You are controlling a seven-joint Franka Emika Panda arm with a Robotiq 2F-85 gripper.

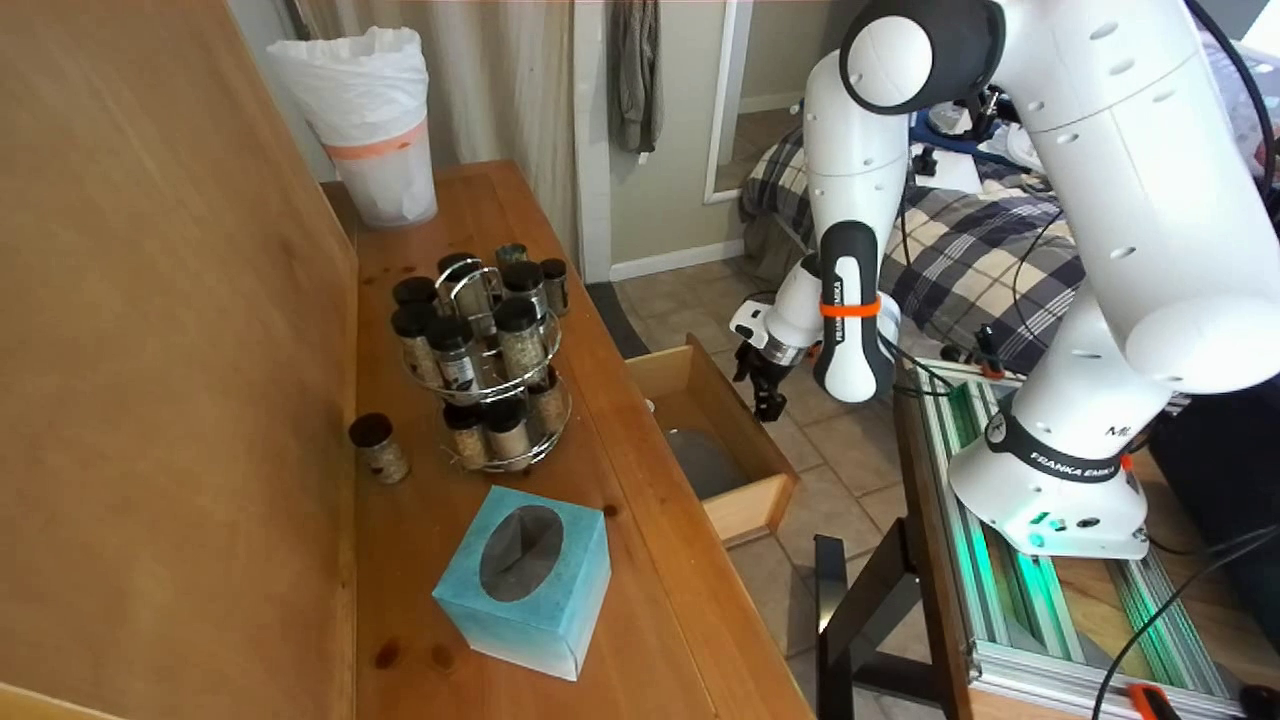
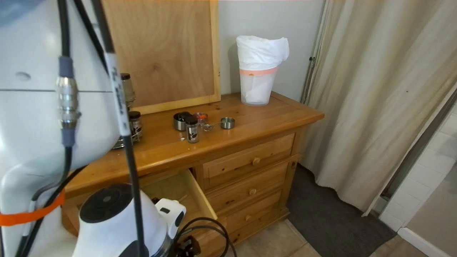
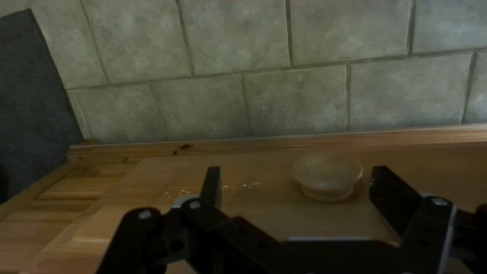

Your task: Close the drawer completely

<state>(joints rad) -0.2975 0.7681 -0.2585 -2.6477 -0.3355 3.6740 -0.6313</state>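
Observation:
The light-brown wooden drawer is pulled out from the wooden desk. Its thin walls show in both exterior views. In an exterior view my gripper points down just outside the drawer's front panel. The arm hides part of the drawer and gripper in an exterior view. In the wrist view, which stands upside down, a pale round knob sits on what looks like the drawer's front panel. My gripper is open, its black fingers wide apart, the knob closer to the right finger. I cannot tell whether anything touches.
On the desk stand a spice rack, a blue tissue box, a loose jar, small metal cups and a white bin. Other drawers are shut at right. The robot's table faces the desk.

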